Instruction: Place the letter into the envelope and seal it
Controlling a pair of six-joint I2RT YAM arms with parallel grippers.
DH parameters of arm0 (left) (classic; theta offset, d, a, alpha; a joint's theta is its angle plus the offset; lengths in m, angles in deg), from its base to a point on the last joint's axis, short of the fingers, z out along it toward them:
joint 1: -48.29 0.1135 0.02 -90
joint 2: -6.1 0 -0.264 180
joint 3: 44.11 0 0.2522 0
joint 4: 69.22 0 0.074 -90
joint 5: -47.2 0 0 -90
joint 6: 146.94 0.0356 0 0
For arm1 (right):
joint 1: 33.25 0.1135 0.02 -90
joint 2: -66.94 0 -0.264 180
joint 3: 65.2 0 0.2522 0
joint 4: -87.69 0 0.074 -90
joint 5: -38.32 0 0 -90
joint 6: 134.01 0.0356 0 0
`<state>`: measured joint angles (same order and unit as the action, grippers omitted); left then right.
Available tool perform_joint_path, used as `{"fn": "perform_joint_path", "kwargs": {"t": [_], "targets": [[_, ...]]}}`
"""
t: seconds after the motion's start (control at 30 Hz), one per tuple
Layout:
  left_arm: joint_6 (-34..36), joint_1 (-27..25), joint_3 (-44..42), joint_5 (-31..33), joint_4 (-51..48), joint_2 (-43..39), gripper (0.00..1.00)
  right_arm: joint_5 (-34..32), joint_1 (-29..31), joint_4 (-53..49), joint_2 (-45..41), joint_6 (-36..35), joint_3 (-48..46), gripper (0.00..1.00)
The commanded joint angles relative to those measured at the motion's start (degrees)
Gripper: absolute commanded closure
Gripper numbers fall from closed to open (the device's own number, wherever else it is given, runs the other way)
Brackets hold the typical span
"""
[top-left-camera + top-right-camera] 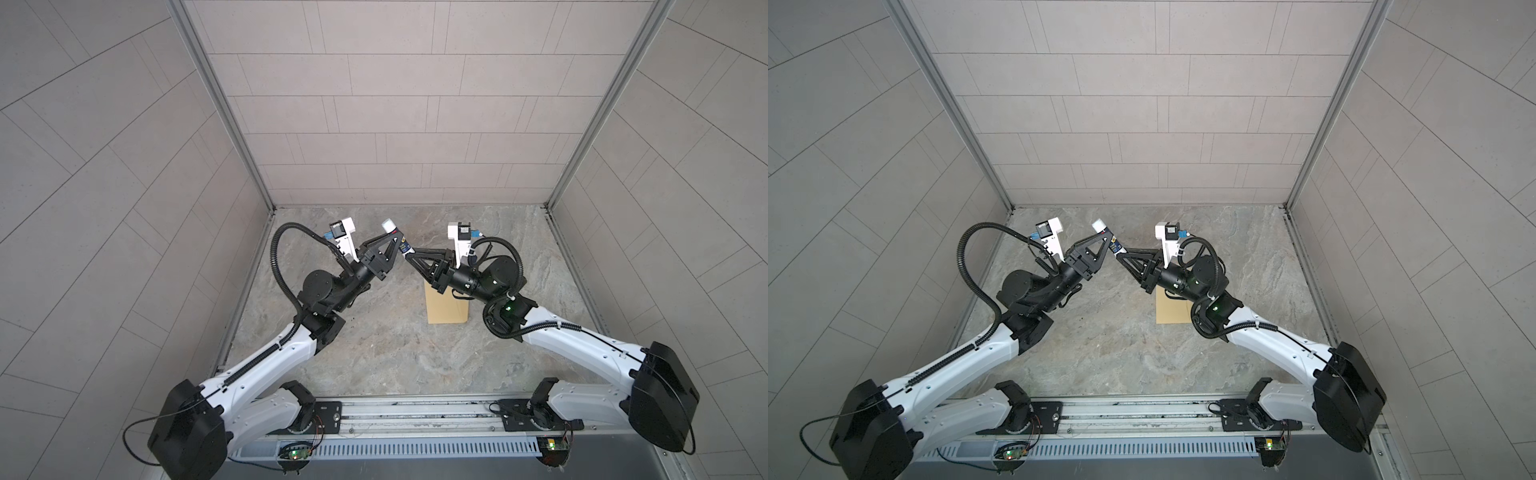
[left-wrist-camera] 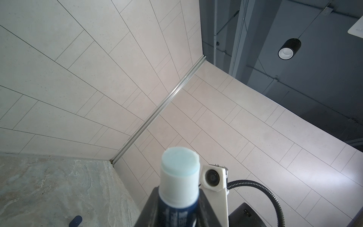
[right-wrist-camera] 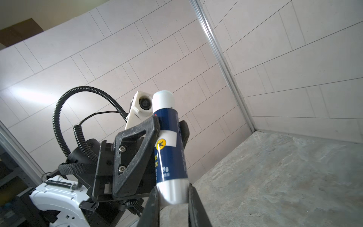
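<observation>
Two claws share one glue stick (image 3: 170,157) in mid-air. The left gripper (image 1: 398,240) clamps its blue barrel and the right gripper (image 1: 409,254) pinches its white base, with the white tip pointing to 11 o'clock in a top view. The envelope (image 1: 446,311) lies flat on the table (image 1: 374,353) at 5 o'clock from them, long axis 12-to-6, partly under the nearer right arm; the letter is not in sight.
</observation>
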<state>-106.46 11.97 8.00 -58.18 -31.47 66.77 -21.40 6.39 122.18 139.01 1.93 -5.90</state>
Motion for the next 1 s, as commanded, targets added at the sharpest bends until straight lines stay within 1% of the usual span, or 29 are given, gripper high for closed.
{"fn": "perform_joint_path", "kwargs": {"t": [0.0,0.17,0.23,0.27,0.3,0.33,0.37,0.43,0.47,0.53,0.57,0.6,0.63,0.67,0.7,0.77,0.83,0.9,0.97], "targets": [[2.2,-1.1,0.8,-6.9,2.2,-1.2,1.00,-1.7,-1.8,9.6,1.8,10.3,1.5,1.00],[2.4,-1.1,0.6,-6.9,2.1,-1.4,1.00,-1.1,-1.8,8.9,2.4,10.1,2.0,1.00],[2.4,-1.1,0.5,-6.4,1.9,-1.4,1.00,-0.9,-1.8,8.4,2.2,8.8,2.0,0.99],[2.3,-1.1,0.6,-5.8,1.6,-1.4,1.00,-0.4,-1.7,7.7,1.9,6.8,2.1,0.96],[2.2,-1.1,0.7,-5.0,0.8,-1.4,1.00,-0.3,-1.7,6.3,1.5,4.9,2.2,0.91],[1.9,-1.1,0.9,-3.9,-0.6,-1.6,1.00,-0.8,-1.7,4.6,0.5,2.1,2.1,0.83],[1.7,-1.1,1.1,-2.7,-2.5,-1.8,1.00,-2.0,-1.5,2.8,-0.9,-1.4,1.6,0.77],[1.5,-1.1,1.6,-0.8,-5.8,-2.4,1.00,-5.4,-1.0,-1.7,-4.1,-8.8,0.6,0.66],[1.1,-1.1,1.7,0.3,-7.2,-2.8,1.00,-7.3,-0.6,-4.4,-6.0,-13.7,0.1,0.60],[-0.1,-1.1,2.3,1.8,-9.4,-3.3,1.00,-11.9,0.0,-8.8,-9.8,-22.5,-1.3,0.54],[-0.5,-1.1,2.6,1.9,-10.5,-3.4,1.00,-14.3,0.2,-10.8,-11.8,-26.7,-2.2,0.49],[-0.6,-1.1,3.0,1.8,-11.8,-3.7,1.00,-16.2,0.2,-13.4,-13.7,-30.0,-2.8,0.42],[-0.6,-1.1,3.5,1.7,-13.1,-3.9,1.00,-18.2,0.2,-16.6,-15.2,-32.9,-2.8,0.38],[-0.3,-1.1,3.8,1.3,-14.2,-4.0,1.00,-21.3,0.2,-21.5,-17.0,-36.2,-2.2,0.35],[0.2,-1.1,4.0,0.9,-15.0,-4.2,1.00,-24.1,0.2,-26.6,-18.2,-38.8,-1.4,0.34],[1.2,-1.1,4.0,0.8,-16.6,-4.5,1.00,-30.5,0.1,-35.4,-20.0,-42.0,0.4,0.31],[2.7,-1.1,4.2,0.3,-18.5,-4.7,1.00,-35.4,-0.8,-43.1,-20.6,-43.0,2.2,0.29],[4.3,-1.1,4.5,-0.2,-20.9,-4.8,1.00,-37.2,-2.8,-50.2,-20.2,-42.9,4.3,0.28],[5.4,-1.1,5.0,-0.9,-23.3,-4.7,1.00,-36.7,-4.8,-55.4,-19.2,-41.7,5.9,0.27]]}}
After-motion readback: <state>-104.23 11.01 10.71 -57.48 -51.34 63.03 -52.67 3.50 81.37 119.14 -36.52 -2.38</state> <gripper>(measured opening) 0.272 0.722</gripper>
